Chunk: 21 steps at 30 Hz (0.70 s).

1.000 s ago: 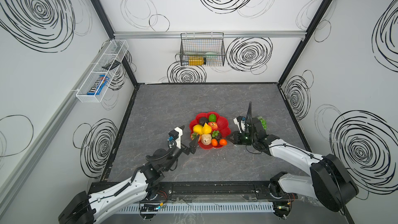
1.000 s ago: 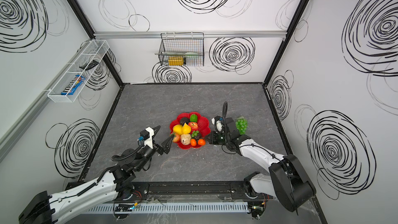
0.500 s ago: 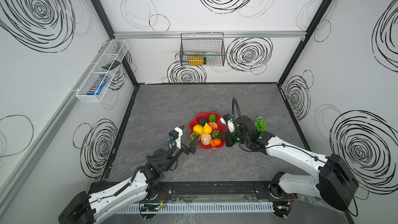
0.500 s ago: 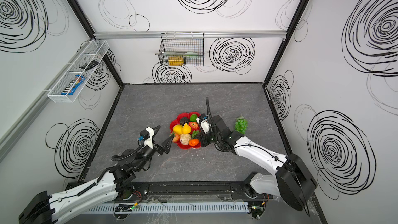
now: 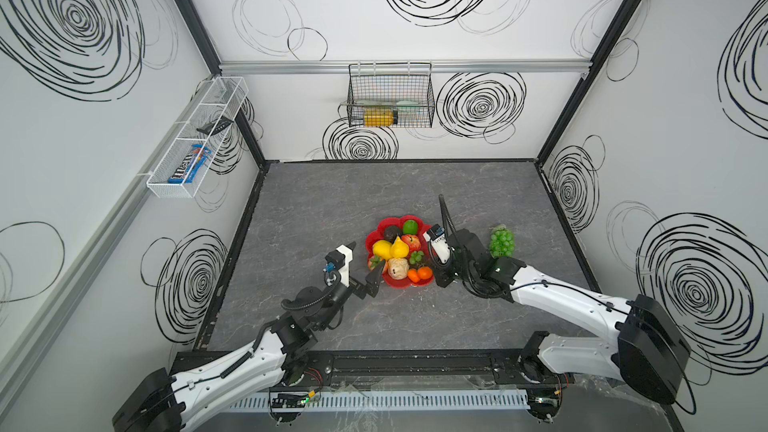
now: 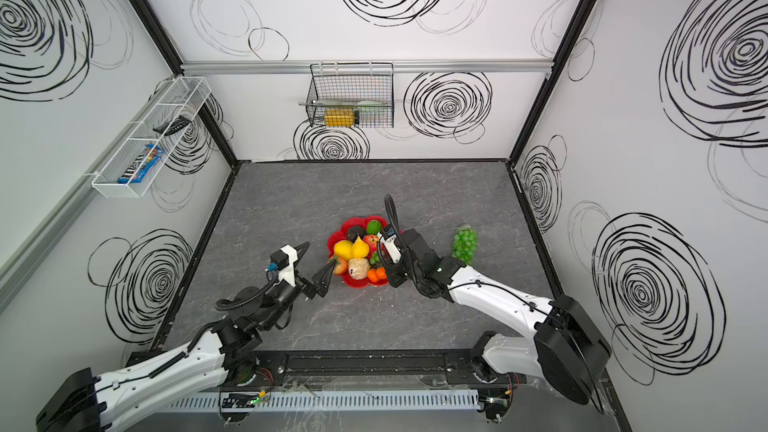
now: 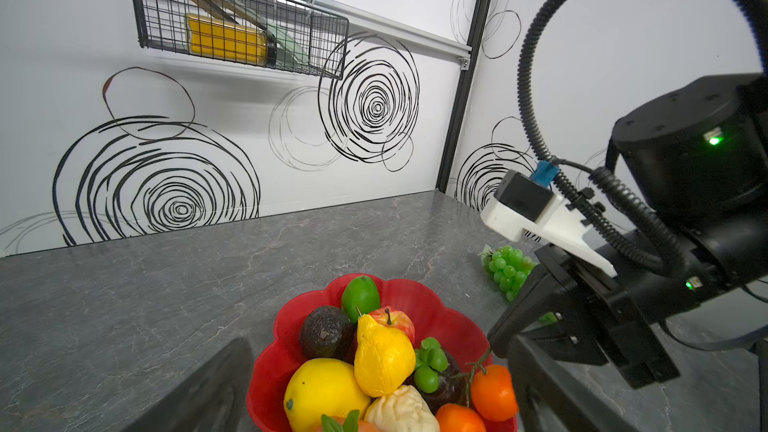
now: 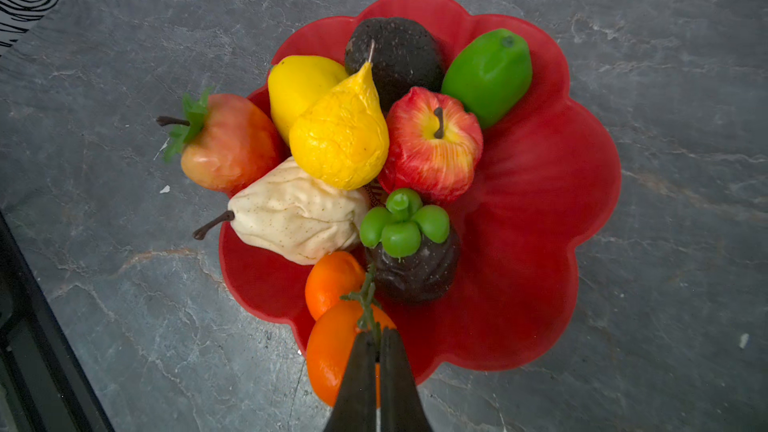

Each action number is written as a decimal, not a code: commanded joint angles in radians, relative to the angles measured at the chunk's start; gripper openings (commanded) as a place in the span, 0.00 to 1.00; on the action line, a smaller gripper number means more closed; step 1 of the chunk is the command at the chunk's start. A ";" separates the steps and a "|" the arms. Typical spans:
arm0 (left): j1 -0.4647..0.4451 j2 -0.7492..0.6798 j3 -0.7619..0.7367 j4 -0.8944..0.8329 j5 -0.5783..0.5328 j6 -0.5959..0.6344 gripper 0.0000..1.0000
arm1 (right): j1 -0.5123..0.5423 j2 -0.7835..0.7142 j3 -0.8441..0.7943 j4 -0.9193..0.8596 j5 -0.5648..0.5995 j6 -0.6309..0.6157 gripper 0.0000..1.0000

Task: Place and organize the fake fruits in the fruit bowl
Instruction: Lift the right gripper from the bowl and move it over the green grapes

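The red scalloped fruit bowl [image 5: 417, 220] [image 6: 361, 222] [image 8: 532, 201] sits mid-table holding a lemon, yellow pear, red apple [image 8: 432, 147], lime [image 8: 488, 74], avocado, mangosteen [image 8: 411, 259] and beige pear; a strawberry [image 8: 226, 143] leans at its rim. My right gripper [image 8: 376, 349] [image 5: 434, 276] is shut on the stem of the tiny oranges [image 8: 332, 351] [image 5: 419, 274] at the bowl's near edge. Green grapes [image 5: 501, 243] [image 6: 465, 244] [image 7: 508, 270] lie on the table right of the bowl. My left gripper [image 5: 366, 258] [image 6: 319, 256] stands open beside the bowl's left side, empty.
A black wire basket [image 5: 390, 95] with a yellow bottle hangs on the back wall. A white mesh tray [image 5: 195, 139] is fixed to the left wall. Black frame rails border the grey stone tabletop [image 5: 332, 201].
My right arm has swung left over the bowl's near right edge, still shut on the orange stem, uncovering the grapes. The oranges shifted slightly left. The left arm has not moved.
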 commanded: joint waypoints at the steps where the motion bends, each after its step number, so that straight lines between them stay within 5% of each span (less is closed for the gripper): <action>1: 0.002 -0.001 -0.003 0.070 -0.011 0.002 0.99 | 0.017 0.022 0.023 -0.027 0.066 -0.024 0.06; 11: 0.001 -0.004 -0.002 0.069 -0.011 0.004 0.99 | 0.036 0.047 0.029 -0.045 0.154 -0.012 0.15; 21: 0.002 -0.010 -0.002 0.064 -0.012 0.004 0.99 | 0.037 -0.020 0.031 -0.047 0.116 0.014 0.37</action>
